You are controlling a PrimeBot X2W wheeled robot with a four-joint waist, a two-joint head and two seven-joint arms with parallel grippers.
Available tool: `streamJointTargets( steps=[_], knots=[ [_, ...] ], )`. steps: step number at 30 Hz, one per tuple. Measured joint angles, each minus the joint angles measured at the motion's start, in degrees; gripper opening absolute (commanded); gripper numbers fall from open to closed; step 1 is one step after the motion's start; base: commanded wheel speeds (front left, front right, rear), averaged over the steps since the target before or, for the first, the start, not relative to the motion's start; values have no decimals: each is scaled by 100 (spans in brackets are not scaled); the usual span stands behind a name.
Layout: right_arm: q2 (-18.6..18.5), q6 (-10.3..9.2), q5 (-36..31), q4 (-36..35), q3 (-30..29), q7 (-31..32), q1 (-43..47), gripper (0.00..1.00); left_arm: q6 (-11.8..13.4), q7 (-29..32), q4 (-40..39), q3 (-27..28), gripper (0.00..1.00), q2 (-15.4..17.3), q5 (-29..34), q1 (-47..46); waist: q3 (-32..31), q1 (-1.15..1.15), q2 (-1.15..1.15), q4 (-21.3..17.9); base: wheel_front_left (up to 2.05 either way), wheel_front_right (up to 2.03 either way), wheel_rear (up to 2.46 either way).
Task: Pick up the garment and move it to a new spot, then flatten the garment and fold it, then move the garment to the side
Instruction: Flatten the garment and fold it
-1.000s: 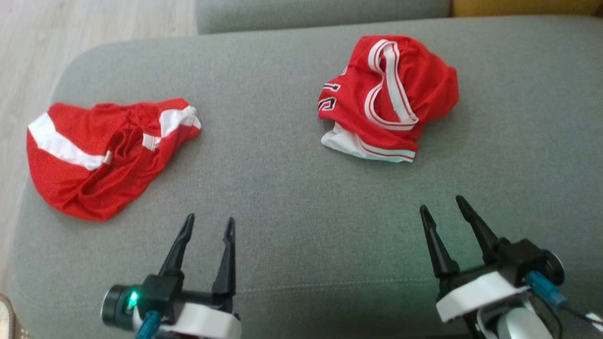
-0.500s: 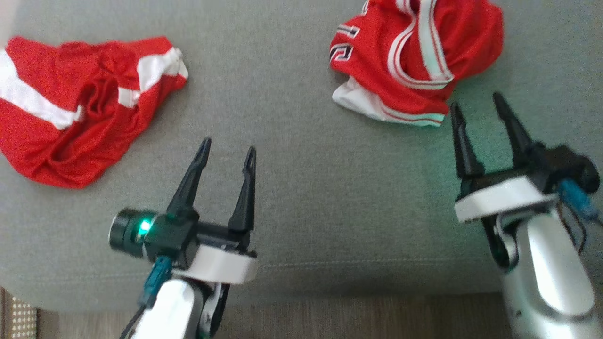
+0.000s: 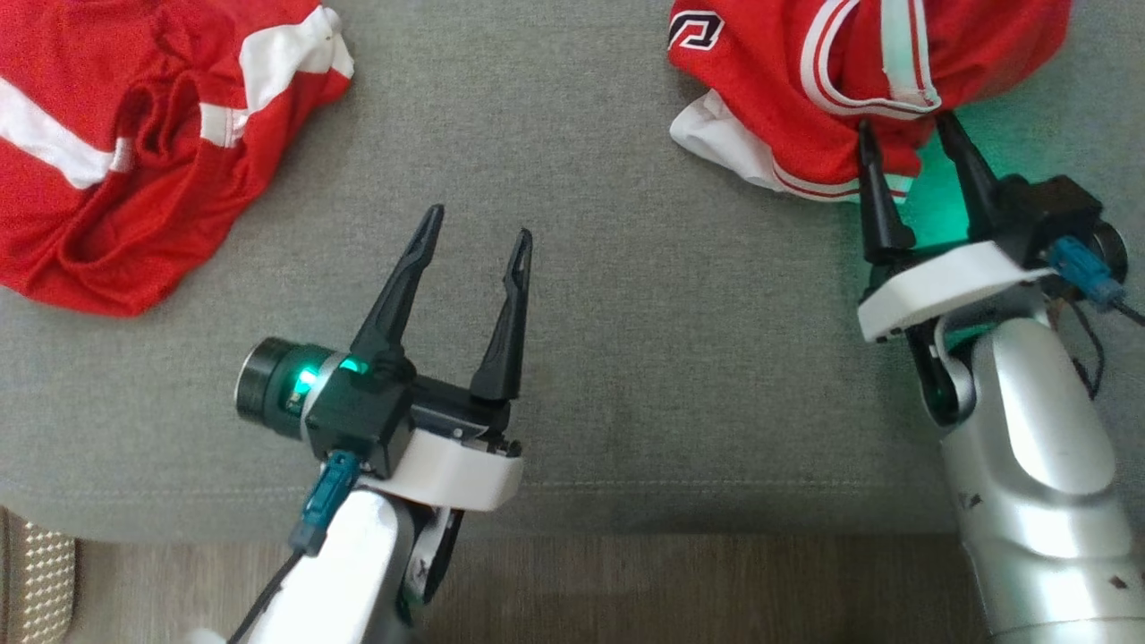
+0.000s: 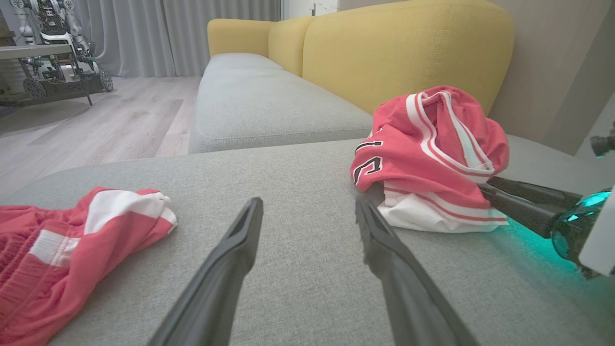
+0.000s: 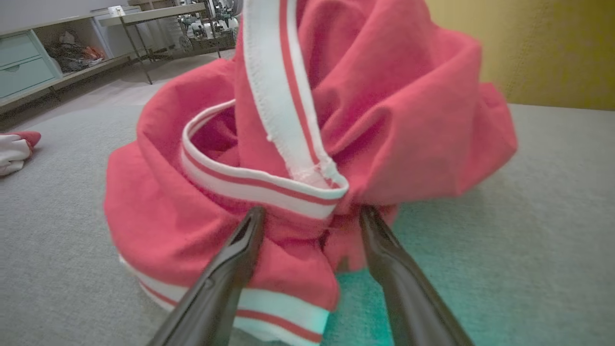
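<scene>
Jersey (image 3: 805, 80) sits bunched in a heap on the grey seat cushion (image 3: 626, 376), far right in the head view. Right gripper (image 3: 903, 122) is at its near edge. The fingers are spread wide, with a red fold and the striped trim between the tips, and are not yet closed on the cloth.

We judge the jaws are set astride this raised fold because it offers a pinch of cloth thick enough to lift the garment to a new spot.

Left gripper (image 3: 480, 224) hovers over bare cushion, fingers apart and holding nothing. We take it as standing by, clear of the pick. A second red garment (image 3: 116, 161) with white bands lies well apart on the left.

The jersey is too crumpled for us to tell which way its collar or front points. The heap's long axis runs roughly across the head view, left to right. The white hem (image 3: 725, 143) faces the near-left side, and black-outlined print marks the left end. A loop of striped trim rises over the top, toward the yellow backrest (image 4: 408, 48).
</scene>
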Motion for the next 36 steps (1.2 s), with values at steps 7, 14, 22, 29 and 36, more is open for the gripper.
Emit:
streamJointTargets(
  steps=[7, 14, 22, 29, 36],
  knots=[
    [-3, -1, 78, 10, 241, 0, -36, 56, 27, 0, 60, -59, 100, -1, -59, -5, -26, 0, 0, 17, 0, 0, 0],
    [-2, 0, 212, -208, 265, 0, 1, 0, 43, 0, 92, -53, 100, -1, -58, -1, -208, -1, 0, -46, 0, 0, 0],
    [-3, -1, 383, -1569, 123, 0, 257, 0, 30, 0, 109, 59, 100, -2, -54, 94, -541, -1, 0, -264, 0, 0, 0],
    [-4, -1, 353, -2309, 506, -1, 550, 0, -15, 0, 145, 86, 100, -1, -51, 350, -886, -1, 0, -453, 0, 0, 0],
    [-11, 0, 840, -1514, 1612, -14, 953, 100, -59, 0, 160, 66, 100, -1, -60, 392, -1065, -1, 0, -488, 0, 0, 0]
  ],
)
